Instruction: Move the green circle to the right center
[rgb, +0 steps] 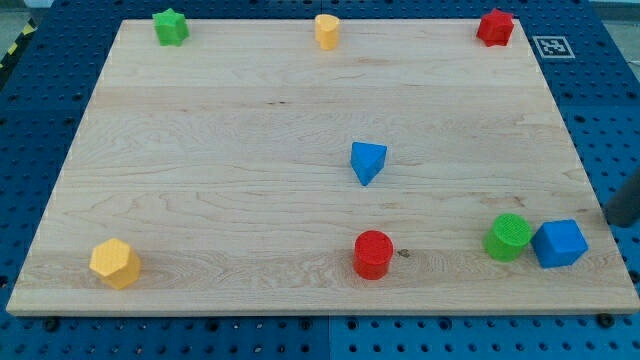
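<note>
Camera view: your small green circle block (509, 237) sits near-right on the wooden board (250, 200), touching the blue cube block (559, 243). Only a dark rod sliver shows at the right edge; my tip is in view, holding nothing. Target lies farther back, so you need to push from the near side.

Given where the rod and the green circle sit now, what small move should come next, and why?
Probably bring my tip round below the green circle, then push up: the circle sits low, touching the blue cube, and my tip is beyond that cube at the view's right edge.
</note>
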